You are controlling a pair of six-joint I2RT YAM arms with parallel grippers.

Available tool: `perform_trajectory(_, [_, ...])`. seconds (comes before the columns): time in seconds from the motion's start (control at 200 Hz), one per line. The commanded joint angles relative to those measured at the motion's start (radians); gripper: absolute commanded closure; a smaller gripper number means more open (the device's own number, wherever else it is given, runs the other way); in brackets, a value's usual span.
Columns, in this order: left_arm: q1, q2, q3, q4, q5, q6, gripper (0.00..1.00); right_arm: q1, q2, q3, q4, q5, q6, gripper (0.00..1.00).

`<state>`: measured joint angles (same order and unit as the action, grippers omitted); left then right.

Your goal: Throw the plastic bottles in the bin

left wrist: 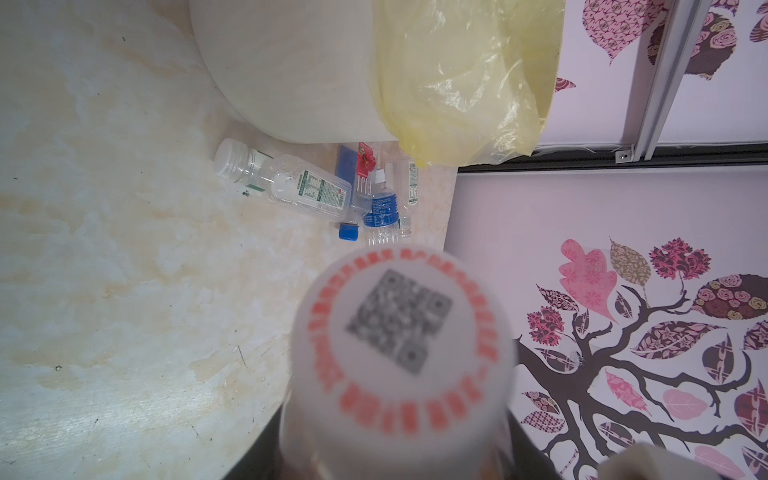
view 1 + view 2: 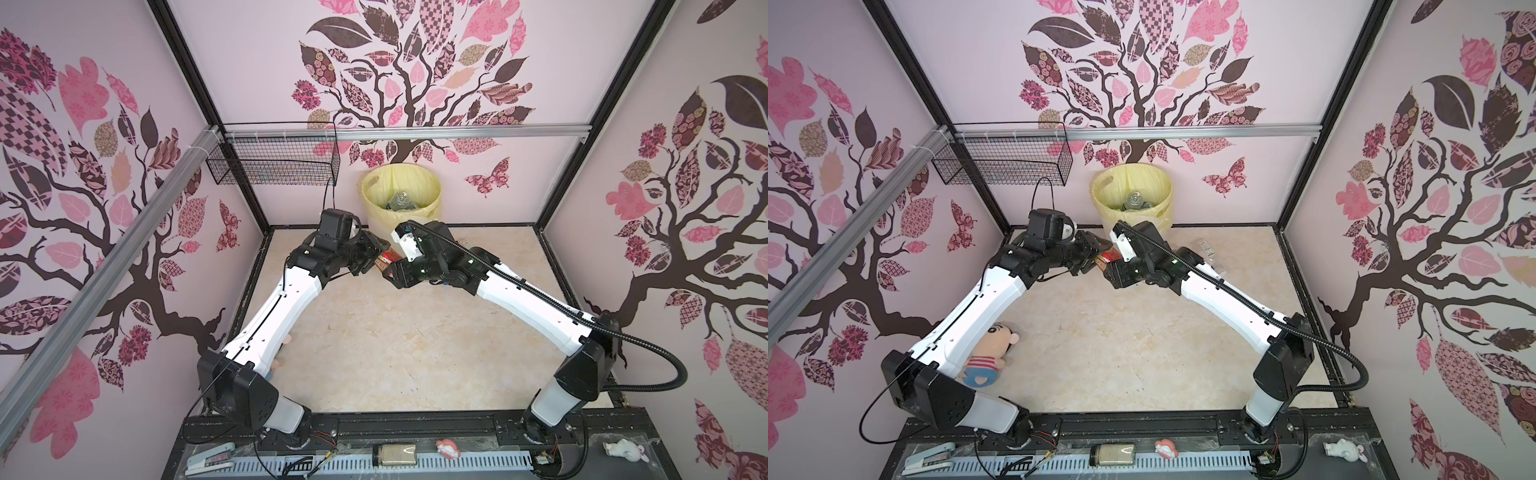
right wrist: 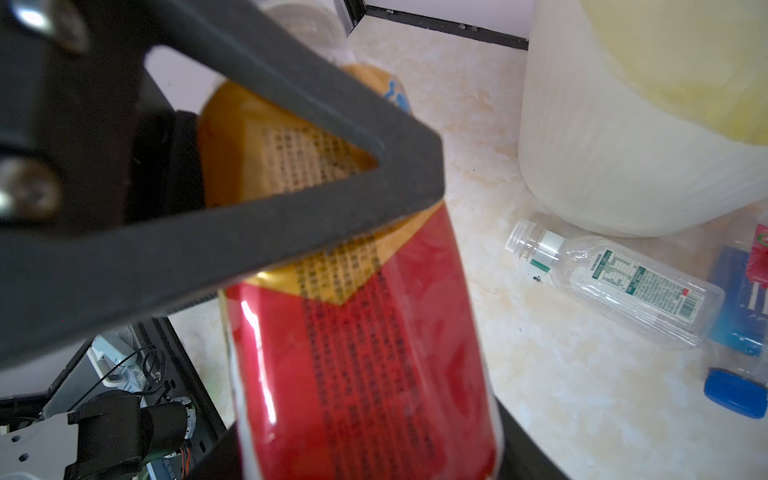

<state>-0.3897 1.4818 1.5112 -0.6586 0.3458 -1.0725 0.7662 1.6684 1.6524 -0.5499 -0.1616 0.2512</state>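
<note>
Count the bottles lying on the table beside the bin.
4, clustered at the bin's foot: a green-labelled bottle, a blue-capped bottle, a blue-labelled bottle, and a clear bottle nearest the wall. The bin may hide others.

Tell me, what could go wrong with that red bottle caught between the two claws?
The red-label bottle sits between the left gripper and right gripper; if neither grips firmly, it could drop. The bin stands beyond both arms, so a throw might hit its rim or fall short. Clear bottles lying by its base could get knocked about.
</note>
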Motion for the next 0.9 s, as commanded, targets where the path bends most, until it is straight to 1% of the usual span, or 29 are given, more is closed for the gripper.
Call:
perform_trajectory(0.0, [0.016,-0.018,0.045,-0.004,-0.009,0.022,0.62,-0.013,-0.051,0.037,-0.011,0.011,0.010,0.28])
perform_trajectory(0.195, [0.048,-0.031,0.053,-0.016,-0.016,0.038,0.64,-0.021,-0.068,0.047,-0.028,0.025,0.007,0.14])
perform_trajectory(0.345, [0.078,-0.026,0.099,-0.028,-0.025,0.059,0.64,-0.028,-0.085,0.068,-0.047,0.049,0.002,0.01])
perform_trajectory(0.56, [0.081,0.031,0.243,-0.035,-0.053,0.110,0.65,-0.040,-0.104,0.121,-0.095,0.113,0.026,0.00])
perform_trajectory(0.65, [0.081,0.060,0.314,-0.035,-0.083,0.138,0.65,-0.053,-0.100,0.158,-0.126,0.149,0.046,0.01])
perform_trajectory(0.77, [0.081,0.118,0.420,-0.047,-0.139,0.200,0.65,-0.064,-0.079,0.248,-0.182,0.207,0.075,0.00])
perform_trajectory(0.8, [0.081,0.136,0.475,-0.052,-0.154,0.214,0.65,-0.066,-0.071,0.276,-0.197,0.213,0.082,0.01])
perform_trajectory(0.895, [0.081,0.191,0.578,-0.058,-0.212,0.270,0.64,-0.067,-0.045,0.369,-0.243,0.242,0.115,0.00])
